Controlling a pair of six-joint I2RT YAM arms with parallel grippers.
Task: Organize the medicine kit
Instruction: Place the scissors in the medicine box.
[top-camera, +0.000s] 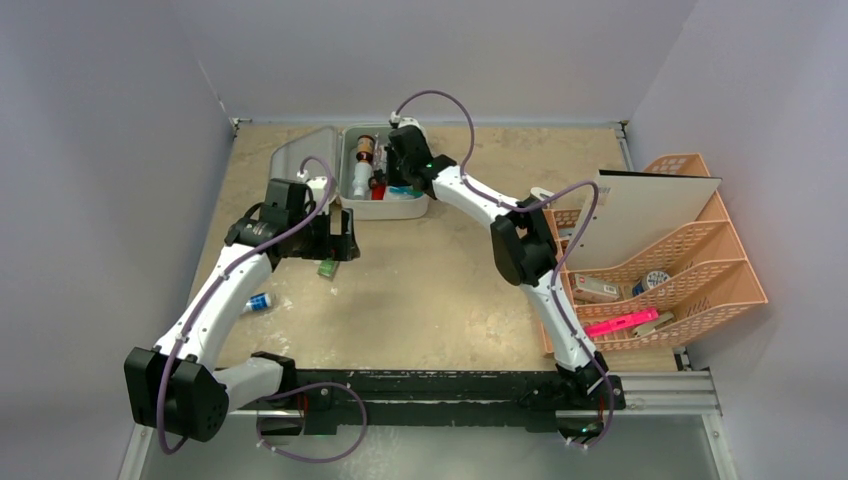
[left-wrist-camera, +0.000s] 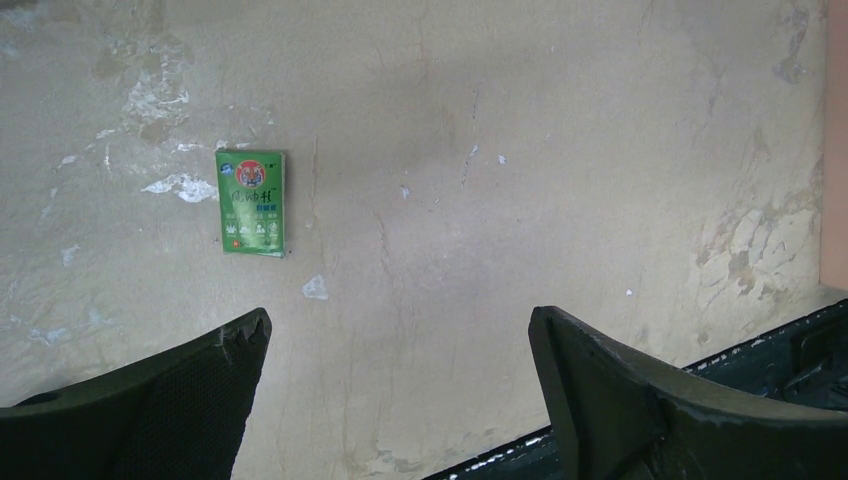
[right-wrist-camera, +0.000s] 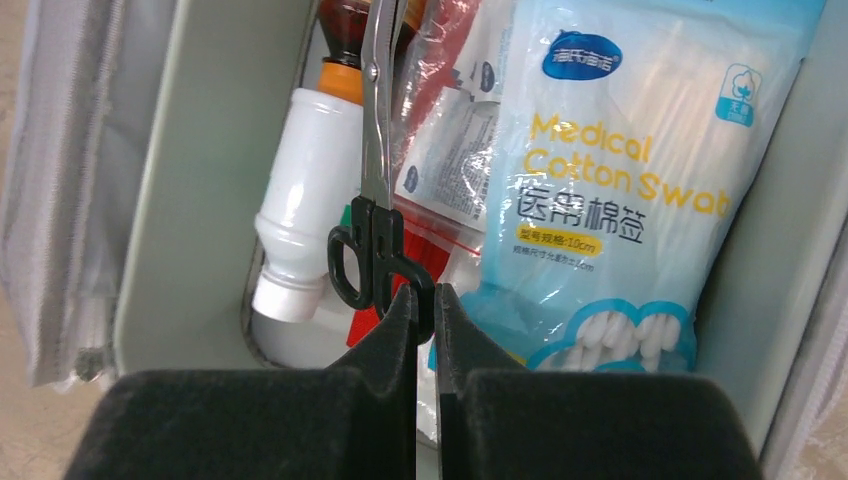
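Two grippers and one medicine kit, left to right. One small blue-and-white item (top-camera: 258, 301) lies on the table (top-camera: 440, 290), left of the left gripper (left-wrist-camera: 400, 318) and well apart from it. That gripper's jaws stand wide apart and hold nothing. One green sachet (left-wrist-camera: 250, 203) lies flat ahead of its left finger (left-wrist-camera: 190, 400), touching neither finger. It bears a tiger-head emblem and Chinese characters too small to read.

The medicine kit (top-camera: 405, 210) sits open at the far middle of the table, with its lid (top-camera: 300, 158) folded back to the left. It surrounds the right gripper (right-wrist-camera: 425, 298), whose jaws are pressed together on the black handle of one pair of scissors (right-wrist-camera: 377, 150), the blades pointing away from it. Left of the scissors lie two bottles, one white (right-wrist-camera: 305, 190) and one brown (right-wrist-camera: 345, 25). To the right lies one blue pack (right-wrist-camera: 620, 200) printed "Medical Cotton Swab". Far right of both grippers stands one peach lattice organizer (top-camera: 720, 290).
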